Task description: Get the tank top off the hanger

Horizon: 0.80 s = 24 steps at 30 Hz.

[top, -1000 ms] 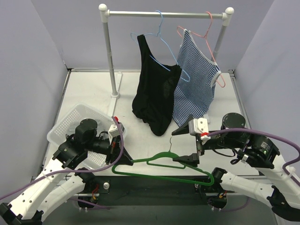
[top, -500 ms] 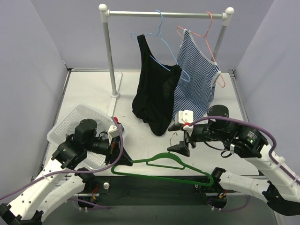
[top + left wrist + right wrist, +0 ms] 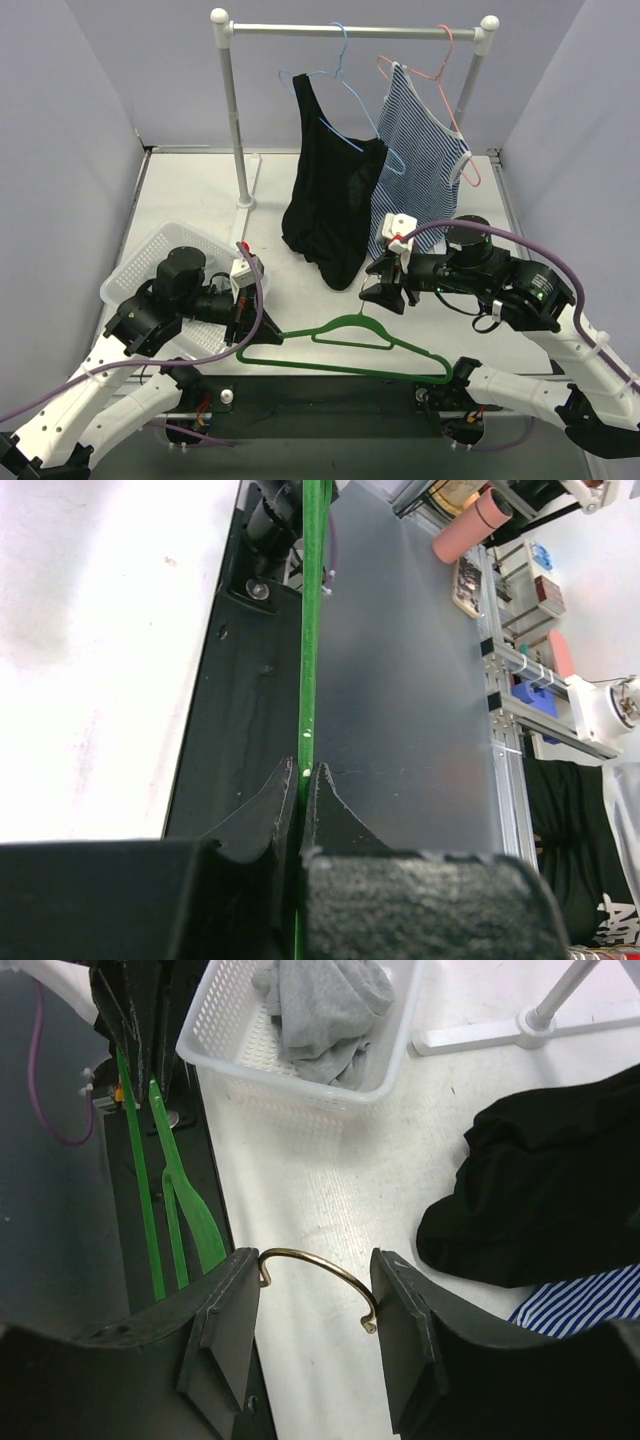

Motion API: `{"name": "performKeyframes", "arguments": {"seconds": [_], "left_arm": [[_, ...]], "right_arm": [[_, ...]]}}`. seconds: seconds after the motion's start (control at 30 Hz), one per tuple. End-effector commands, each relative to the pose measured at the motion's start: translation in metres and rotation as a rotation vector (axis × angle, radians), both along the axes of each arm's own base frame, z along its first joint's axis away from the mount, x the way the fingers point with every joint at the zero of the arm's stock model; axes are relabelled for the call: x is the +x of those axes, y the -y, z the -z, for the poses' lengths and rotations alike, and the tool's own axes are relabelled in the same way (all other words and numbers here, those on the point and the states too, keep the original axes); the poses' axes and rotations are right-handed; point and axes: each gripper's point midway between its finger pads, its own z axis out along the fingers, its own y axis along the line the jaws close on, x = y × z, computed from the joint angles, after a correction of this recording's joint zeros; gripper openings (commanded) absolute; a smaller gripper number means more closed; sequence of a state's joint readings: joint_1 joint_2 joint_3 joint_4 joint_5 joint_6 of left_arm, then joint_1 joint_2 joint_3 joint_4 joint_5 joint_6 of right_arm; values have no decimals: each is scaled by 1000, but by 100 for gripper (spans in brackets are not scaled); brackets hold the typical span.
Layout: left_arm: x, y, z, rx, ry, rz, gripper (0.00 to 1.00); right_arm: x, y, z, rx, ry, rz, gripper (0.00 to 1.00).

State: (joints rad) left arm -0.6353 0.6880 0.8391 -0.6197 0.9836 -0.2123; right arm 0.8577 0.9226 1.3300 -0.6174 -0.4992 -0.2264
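Here, left gripper (image 3: 304, 780) pinches green hanger (image 3: 308, 630) (right gripper (image 3: 315, 1290) straddles its hook (image 3: 320, 1258)).

Left arm (image 3: 150, 320) is folded low over the near-left of the surface, forearm directed to the right. Left end effector (image 3: 305, 770) is seen shut, its two fingers pinched on the thin bar of the green hanger (image 3: 350, 345). Right arm (image 3: 500, 285) is bent at the elbow, wrist turned to the left. Right end effector (image 3: 315, 1255) is held well above the table with fingers standing apart, the wire hook (image 3: 330, 1263) lying between them; contact with the fingers cannot be judged.
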Motion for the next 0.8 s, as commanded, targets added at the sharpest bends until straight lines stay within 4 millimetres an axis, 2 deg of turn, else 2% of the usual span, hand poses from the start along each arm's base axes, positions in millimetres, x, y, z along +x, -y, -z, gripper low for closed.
{"name": "performKeyframes", "arguments": {"seconds": [0.0, 0.23, 0.4, 0.63, 0.77], "left_arm": [[14, 2, -13, -10, 89, -42, 0], [21, 2, -11, 6, 94, -86, 0], [28, 0, -12, 16, 110, -135, 0], [48, -1, -8, 51, 132, -236, 0], [51, -2, -6, 53, 143, -256, 0]], "right_arm": [[3, -4, -3, 18, -79, 53, 36], [9, -2, -5, 28, -111, 123, 26], [20, 1, -8, 50, -171, 243, 22], [28, -3, -5, 80, -284, 357, 24], [40, 8, -6, 89, -256, 451, 35]]}}
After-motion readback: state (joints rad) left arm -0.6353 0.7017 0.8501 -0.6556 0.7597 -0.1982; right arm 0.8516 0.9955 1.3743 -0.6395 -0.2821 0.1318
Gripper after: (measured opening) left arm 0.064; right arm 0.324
